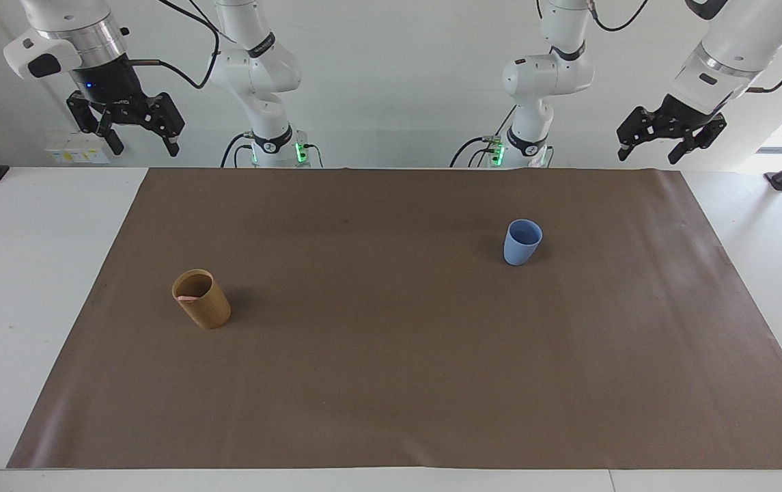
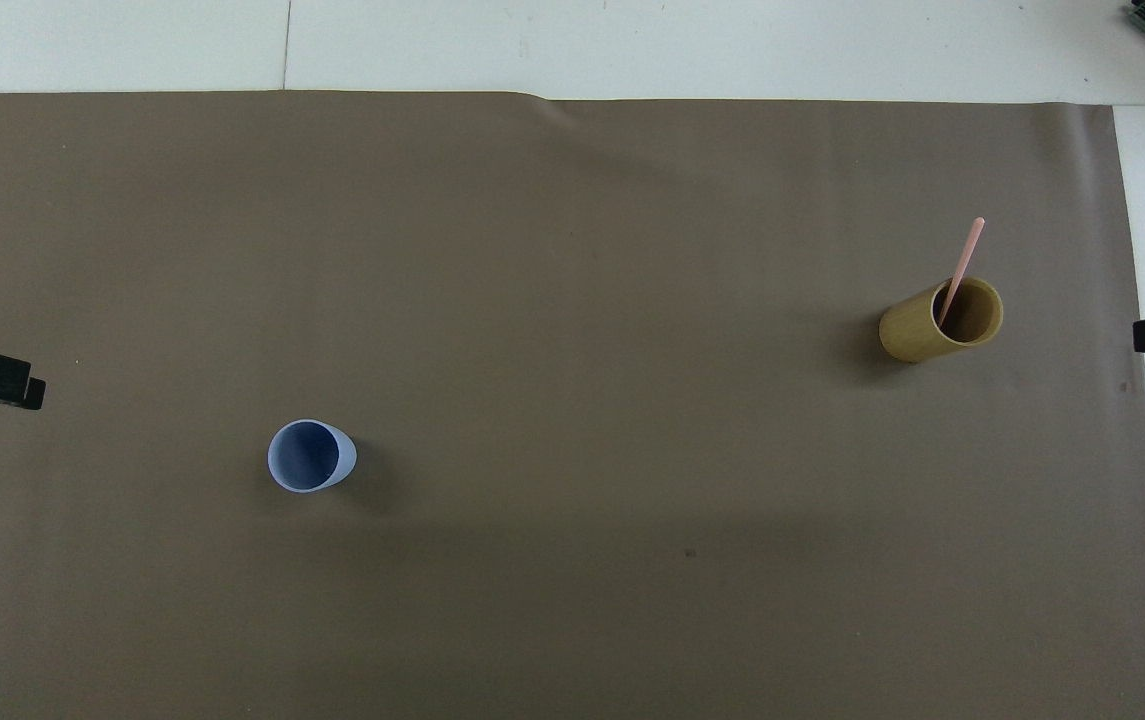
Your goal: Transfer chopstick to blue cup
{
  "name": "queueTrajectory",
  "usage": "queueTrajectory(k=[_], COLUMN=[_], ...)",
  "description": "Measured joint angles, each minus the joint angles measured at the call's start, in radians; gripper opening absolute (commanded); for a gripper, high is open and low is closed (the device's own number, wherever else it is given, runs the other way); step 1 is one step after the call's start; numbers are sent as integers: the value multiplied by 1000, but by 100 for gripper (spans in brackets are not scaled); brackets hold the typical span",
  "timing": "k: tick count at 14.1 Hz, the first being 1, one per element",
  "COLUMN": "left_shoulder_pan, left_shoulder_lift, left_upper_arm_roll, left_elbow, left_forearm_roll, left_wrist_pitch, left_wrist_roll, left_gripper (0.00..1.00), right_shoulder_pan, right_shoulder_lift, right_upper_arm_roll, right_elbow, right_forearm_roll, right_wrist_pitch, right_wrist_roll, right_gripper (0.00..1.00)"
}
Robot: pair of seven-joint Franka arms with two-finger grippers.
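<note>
On the white table (image 1: 35, 287) we see a brown mat (image 1: 391, 383). Both arms wait raised: our right gripper (image 1: 141, 145) and left gripper (image 1: 649, 149), fingers spread, hold nothing. The tan bamboo cup (image 1: 202, 301) holds the pink chopstick (image 2: 962, 262), well apart from the blue cup (image 1: 521, 242).

1. You will find no legible text, brand, number or sign in either view.
2. The pale plate (image 1: 77, 152) on the wall near the right arm's end of the table may carry markings, but you cannot read them.
</note>
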Motion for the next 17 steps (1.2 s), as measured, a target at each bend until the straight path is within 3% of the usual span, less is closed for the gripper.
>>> queueTrajectory(k=[4,10,17], left_shoulder_pan=[-14,-131,-169], left_shoulder_lift=[-11,-42,-64], left_upper_arm_roll=[-24,-36,-37], left_elbow=[-230,-523,-664], left_forearm_roll=[-1,-1,-1], left_wrist_pitch=[194,475,605], left_wrist_roll=[-94,-264,-281], left_gripper=[100,100,100], right_shoulder_pan=[0,0,-1], right_shoulder_lift=[0,-4,-9], right_upper_arm_roll=[0,-1,-1], right_elbow=[0,-7,-18], right_forearm_roll=[0,0,0], right_wrist_pitch=[0,0,0], right_wrist_roll=[0,0,0], right_gripper=[100,100,100])
